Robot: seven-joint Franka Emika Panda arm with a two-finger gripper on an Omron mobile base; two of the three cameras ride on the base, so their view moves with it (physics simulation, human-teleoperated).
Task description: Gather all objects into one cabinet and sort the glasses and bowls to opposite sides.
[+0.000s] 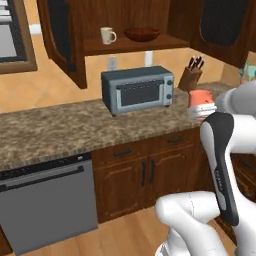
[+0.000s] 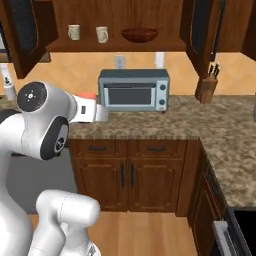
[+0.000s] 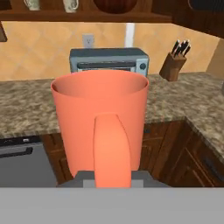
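One coral-orange mug (image 3: 100, 122) sits clamped upright in my gripper (image 3: 111, 177), ready for the cabinet shelf (image 2: 115, 46).

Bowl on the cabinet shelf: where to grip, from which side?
Likely the near rim of the bowl, one finger inside, one outside, coming in from the open cabinet front. It sits upright, wide, shallow, handleless; a mug stands to its left.
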